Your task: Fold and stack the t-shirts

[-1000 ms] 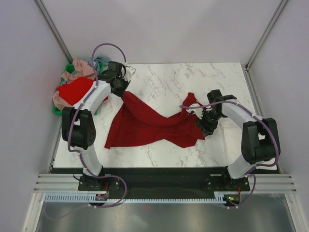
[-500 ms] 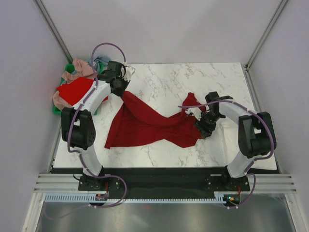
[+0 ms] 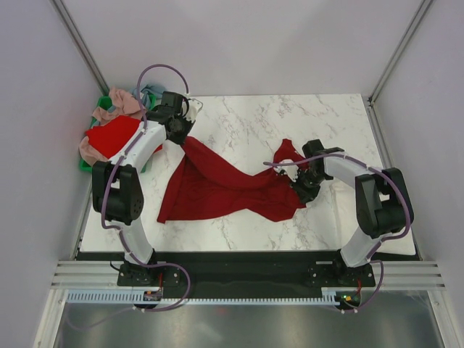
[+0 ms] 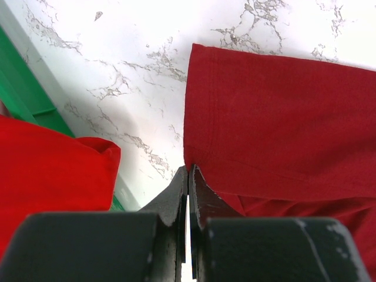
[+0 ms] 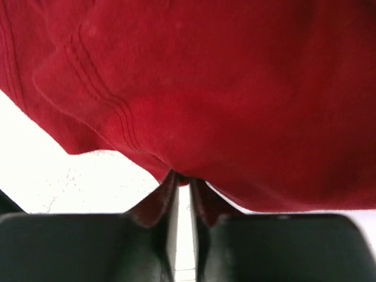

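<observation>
Crate (image 3: 85, 166): green, standing on the table by the far-left corner. It holds the shirts not yet folded.

Waiting shirts: a bright red shirt (image 3: 112, 136) lies on top and drapes over the crate wall, with a pink shirt (image 3: 123, 103) and a blue shirt (image 3: 150, 92) behind it. Risk: the draped bright red cloth hangs just beside the left arm, so a sweep of that arm could snag it and drag it onto the table.

Left gripper (image 4: 188, 171): jaws pressed together, pinching the dark red shirt (image 3: 217, 187) at a hemmed corner, near the far-left corner of the table. Risk: only the very edge of the cloth sits at the tips, so a sharp pull could slip it free.

Dark red shirt: bunched and twisted across the middle of the table, raised at the left end and lying flat towards the near edge. Risk: if the two ends are drawn apart unevenly, the twist may stay in and the fold come out crooked.

Right gripper (image 5: 180, 176): jaws drawn close, a fold of the dark red shirt caught at their tips, right of the table's centre. Risk: the bite looks shallow and may take several layers, so the cloth could drop or lift as a lump, not as a single edge.
</observation>
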Robot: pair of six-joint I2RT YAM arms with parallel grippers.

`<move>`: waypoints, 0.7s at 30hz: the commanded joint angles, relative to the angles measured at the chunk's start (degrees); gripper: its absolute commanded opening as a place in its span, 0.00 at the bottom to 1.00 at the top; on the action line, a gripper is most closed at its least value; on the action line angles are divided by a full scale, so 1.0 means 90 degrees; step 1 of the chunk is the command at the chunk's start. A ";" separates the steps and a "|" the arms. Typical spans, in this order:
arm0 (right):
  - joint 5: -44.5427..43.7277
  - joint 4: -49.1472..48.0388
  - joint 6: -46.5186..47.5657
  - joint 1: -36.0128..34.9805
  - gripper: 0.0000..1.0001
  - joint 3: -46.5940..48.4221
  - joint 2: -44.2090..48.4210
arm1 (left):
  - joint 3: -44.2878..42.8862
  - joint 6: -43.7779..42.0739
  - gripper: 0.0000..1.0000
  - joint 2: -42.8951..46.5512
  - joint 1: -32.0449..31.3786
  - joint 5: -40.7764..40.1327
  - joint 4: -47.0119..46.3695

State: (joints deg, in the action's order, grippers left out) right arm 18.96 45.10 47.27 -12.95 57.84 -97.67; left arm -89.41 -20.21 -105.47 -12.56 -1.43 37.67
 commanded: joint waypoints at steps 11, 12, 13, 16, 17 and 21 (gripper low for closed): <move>-0.0310 -0.0656 -0.0476 -0.0133 0.00 -0.0403 0.0938 | -0.0066 -0.0040 0.02 0.0342 0.0028 -0.0056 -0.0016; -0.0310 -0.0685 -0.0515 -0.0114 0.00 -0.0324 0.1375 | -0.0076 -0.0059 0.02 0.0371 0.0038 -0.0056 -0.0016; -0.0320 -0.0714 -0.0573 -0.0104 0.00 -0.0227 0.1602 | -0.0095 -0.0059 0.02 0.0410 0.0028 -0.0065 -0.0016; -0.0359 -0.0958 -0.0788 -0.0065 0.00 0.0203 0.2364 | -0.0183 -0.0098 0.02 0.0566 0.0038 -0.0056 -0.0016; -0.0397 -0.1017 -0.0915 -0.0065 0.00 0.0445 0.2491 | -0.0232 -0.0099 0.02 0.0605 0.0038 -0.0046 -0.0016; -0.0543 -0.1134 -0.1257 -0.0045 0.00 0.1169 0.2639 | -0.0456 -0.0167 0.02 0.0800 0.0047 -0.0065 -0.0006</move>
State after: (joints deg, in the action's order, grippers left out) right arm 15.20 38.35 39.72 -13.65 63.11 -74.85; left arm -89.78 -20.23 -102.50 -12.56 -1.41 38.00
